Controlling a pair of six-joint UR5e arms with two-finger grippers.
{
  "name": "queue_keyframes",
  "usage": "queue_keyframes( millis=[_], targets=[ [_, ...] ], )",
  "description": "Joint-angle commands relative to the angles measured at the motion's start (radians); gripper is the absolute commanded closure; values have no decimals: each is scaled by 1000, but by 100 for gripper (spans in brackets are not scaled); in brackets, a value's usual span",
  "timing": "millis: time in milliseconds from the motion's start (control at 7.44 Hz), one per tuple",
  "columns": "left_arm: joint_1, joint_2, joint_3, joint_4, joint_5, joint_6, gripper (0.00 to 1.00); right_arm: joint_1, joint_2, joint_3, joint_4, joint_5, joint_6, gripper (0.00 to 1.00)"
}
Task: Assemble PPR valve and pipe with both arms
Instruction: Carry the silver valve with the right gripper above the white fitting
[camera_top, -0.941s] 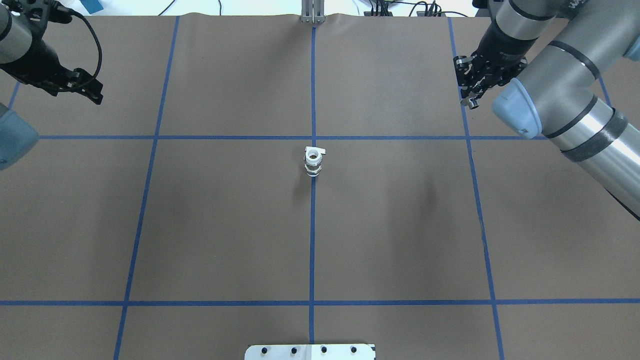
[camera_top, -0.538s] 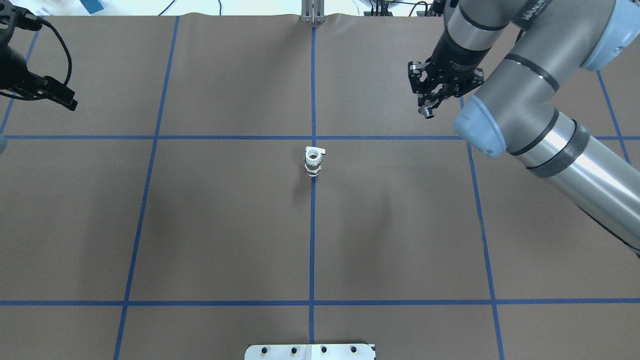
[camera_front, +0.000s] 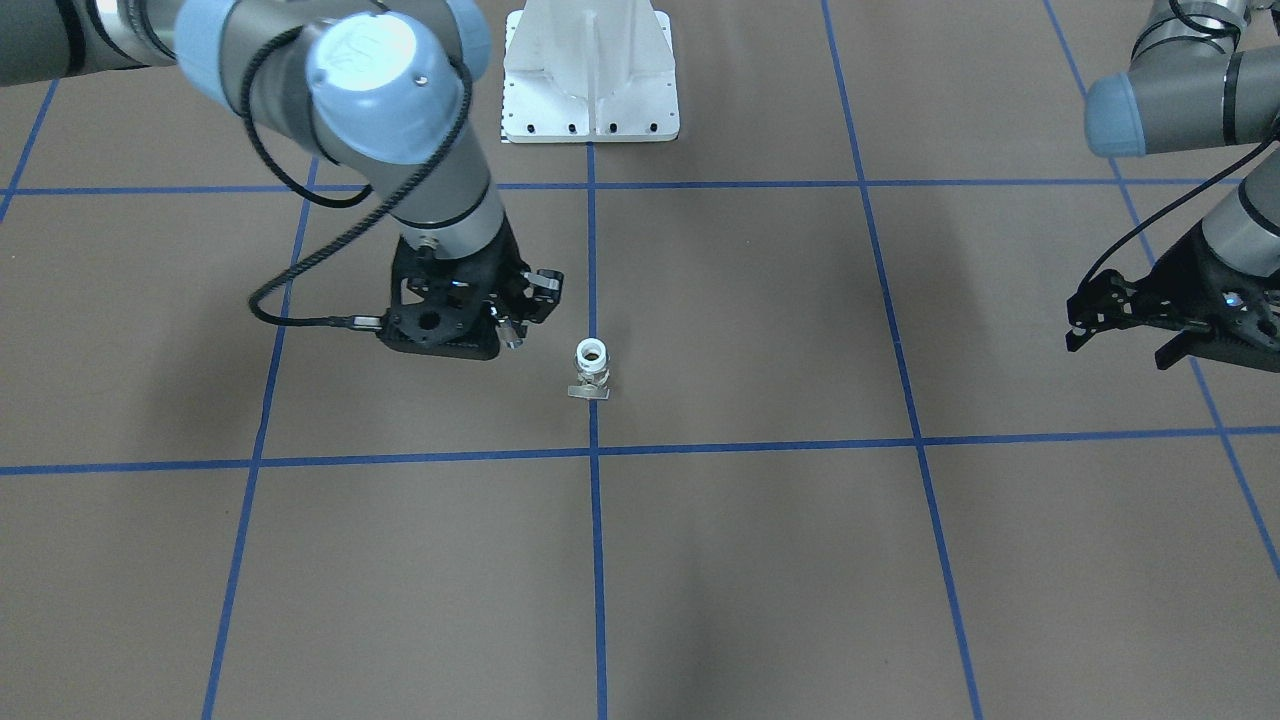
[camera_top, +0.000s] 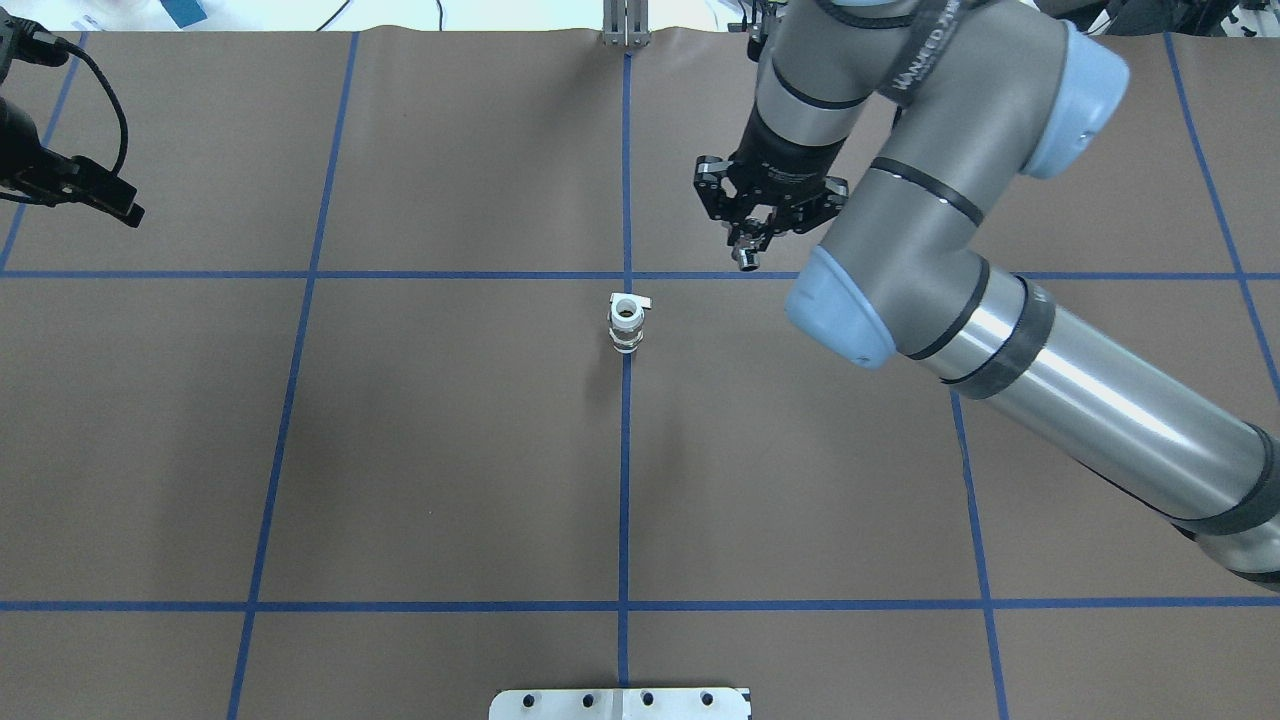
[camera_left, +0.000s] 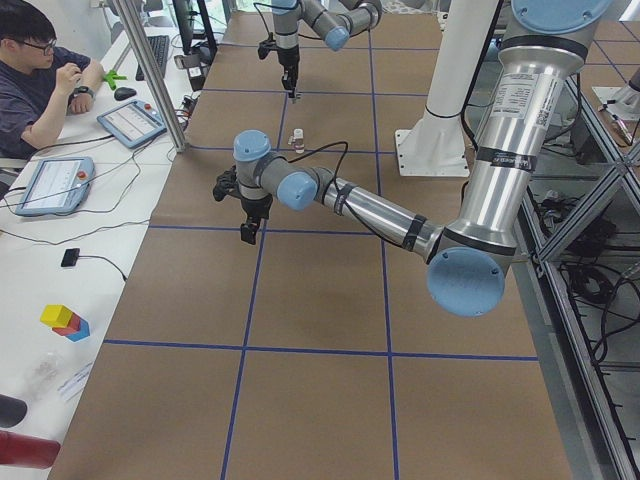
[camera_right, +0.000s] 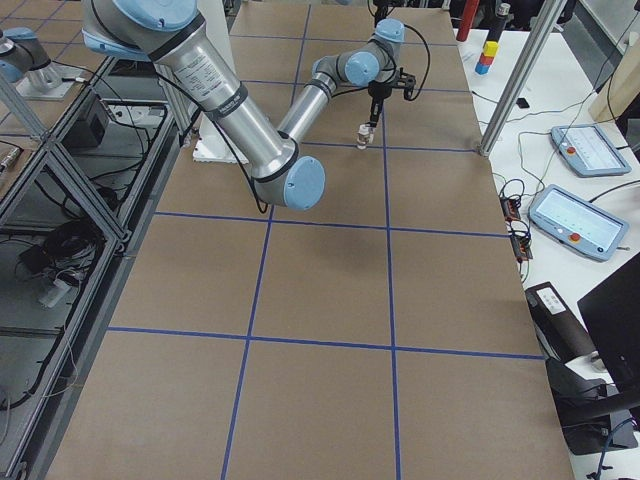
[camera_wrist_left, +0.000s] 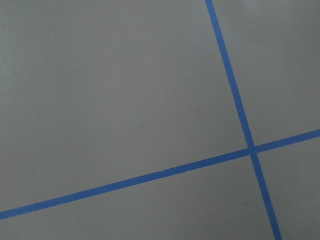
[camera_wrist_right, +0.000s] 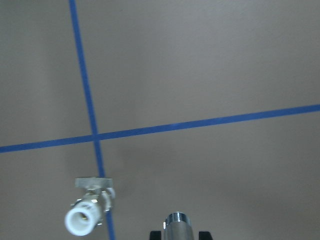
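The PPR valve (camera_top: 625, 322) stands upright on the blue centre line of the table, white ring on top, white tab at its base. It also shows in the front view (camera_front: 591, 366) and the right wrist view (camera_wrist_right: 87, 215). My right gripper (camera_top: 746, 248) is shut on the chrome pipe (camera_top: 746, 262) and holds it above the table, to the right of and beyond the valve. The pipe (camera_wrist_right: 178, 224) hangs down between the fingers, also seen from the front (camera_front: 511, 338). My left gripper (camera_front: 1118, 352) is open and empty at the table's far left (camera_top: 110, 200).
The white pedestal (camera_front: 590, 70) stands at the robot's side of the table. Blue tape lines (camera_wrist_left: 235, 95) grid the brown tabletop (camera_top: 450, 450). An operator (camera_left: 40, 70) with tablets (camera_left: 130, 122) sits along the far side.
My right arm has swung left with the pipe, from the right edge to just right of the valve. My left gripper has drawn back a little further to the left.
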Motion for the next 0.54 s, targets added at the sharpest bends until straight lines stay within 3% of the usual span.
queue_keyframes(
  millis=[0,403],
  targets=[
    [2,13,12,-6,-2,6,0,-54,69,-80,7,-32,49,100],
    [3,7,20,-4,13,1,0,-90,69,-90,40,-52,54,100]
  ],
)
